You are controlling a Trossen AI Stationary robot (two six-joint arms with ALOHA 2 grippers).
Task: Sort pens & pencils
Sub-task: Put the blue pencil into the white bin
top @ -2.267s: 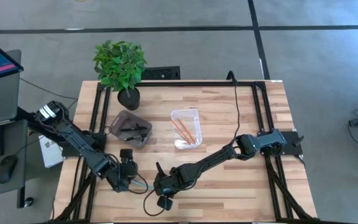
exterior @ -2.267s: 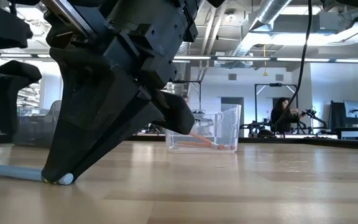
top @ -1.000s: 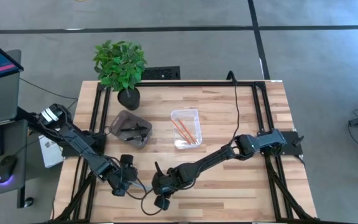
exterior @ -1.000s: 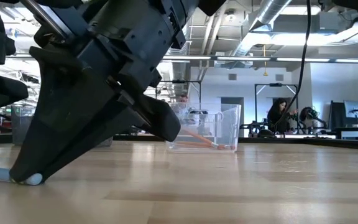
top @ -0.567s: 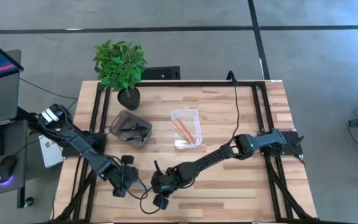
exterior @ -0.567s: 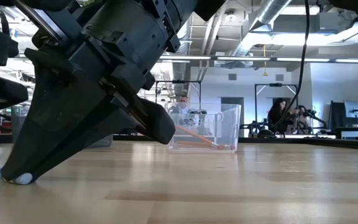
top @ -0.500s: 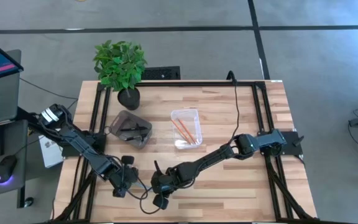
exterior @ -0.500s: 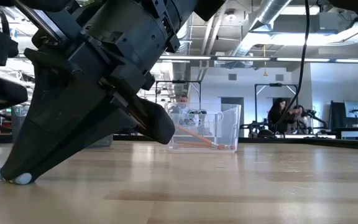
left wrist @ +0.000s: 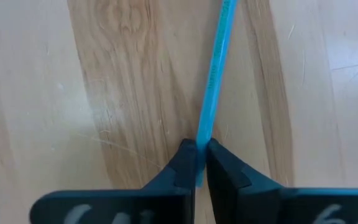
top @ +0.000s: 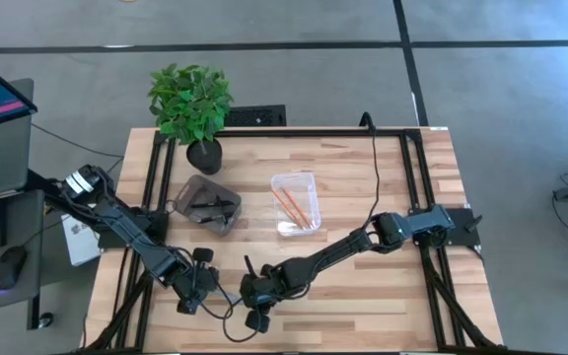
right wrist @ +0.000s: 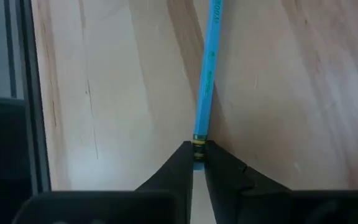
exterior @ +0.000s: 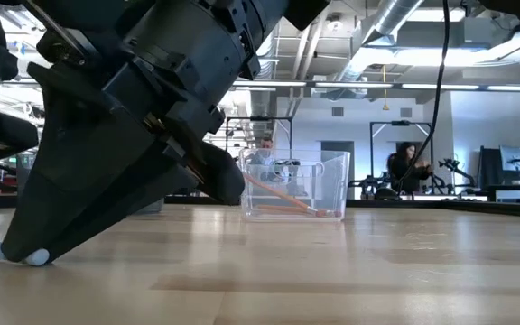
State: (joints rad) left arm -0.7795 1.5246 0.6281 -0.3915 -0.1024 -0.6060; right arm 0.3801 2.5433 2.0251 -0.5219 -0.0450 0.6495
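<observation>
— While both my grippers sit low at the near edge of the table (top: 363, 187), what do they hold?
— My left gripper (left wrist: 199, 163) is clamped on one end of the light blue pencil (left wrist: 215, 68). My right gripper (right wrist: 196, 160) pinches the other end, where the metal band is.
— Where does the pencil lie?
— Flat on the wood, between my two grippers.
— And the rest?
— Two orange pencils (top: 293, 207) lie in the clear tray (top: 309, 181) at mid-table; the black pens (top: 210, 205) are in the grey tray (top: 187, 189) to its left.
</observation>
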